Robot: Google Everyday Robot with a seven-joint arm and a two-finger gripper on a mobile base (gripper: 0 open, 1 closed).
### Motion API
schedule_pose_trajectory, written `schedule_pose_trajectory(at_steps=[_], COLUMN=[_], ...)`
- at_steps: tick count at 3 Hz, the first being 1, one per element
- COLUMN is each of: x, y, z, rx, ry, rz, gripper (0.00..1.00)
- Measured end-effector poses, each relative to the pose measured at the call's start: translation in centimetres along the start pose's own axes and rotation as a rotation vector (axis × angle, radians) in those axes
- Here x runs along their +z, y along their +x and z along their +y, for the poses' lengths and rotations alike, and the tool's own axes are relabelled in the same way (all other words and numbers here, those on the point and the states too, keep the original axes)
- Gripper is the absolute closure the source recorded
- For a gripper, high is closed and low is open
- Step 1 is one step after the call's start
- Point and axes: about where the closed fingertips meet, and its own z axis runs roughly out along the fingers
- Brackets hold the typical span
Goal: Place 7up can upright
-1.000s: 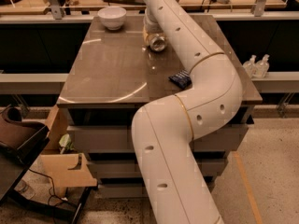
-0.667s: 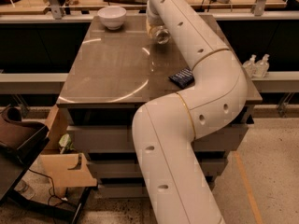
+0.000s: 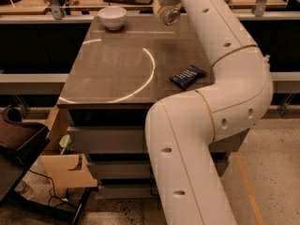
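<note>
Fingers (image 3: 161, 4) closed, as far as I can judge, on the 7up can (image 3: 169, 15): it hangs tilted beneath them, one round end turned toward the camera, over the far edge of the desk (image 3: 117, 69). My arm (image 3: 225, 55) reaches to it across the right side of the desk. The step in hand is the carry; the can is not yet set down. Next I must turn the wrist until the can's axis is vertical, lower it onto bare desk, and let go only once its base sits flat. A white bowl (image 3: 112, 17) stands at the far left, and a dark blue packet (image 3: 187, 76) lies near the right edge, both well apart from the can.
</note>
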Motion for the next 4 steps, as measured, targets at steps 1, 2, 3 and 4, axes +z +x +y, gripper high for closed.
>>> schedule_pose_trajectory(at_steps=[1, 2, 3, 4], x=[-2.6, -5.2, -8.0, -9.8], y=[-0.9, -1.1, -0.9, -1.1], z=[-1.3, -2.3, -3.3, -4.7], rx=[0.010, 0.028, 0.048, 0.072], ry=[-0.104, -0.152, -0.209, -0.286], rz=[-0.095, -0.134, -0.168, -0.250], gripper=[1.00, 1.00, 1.00, 1.00])
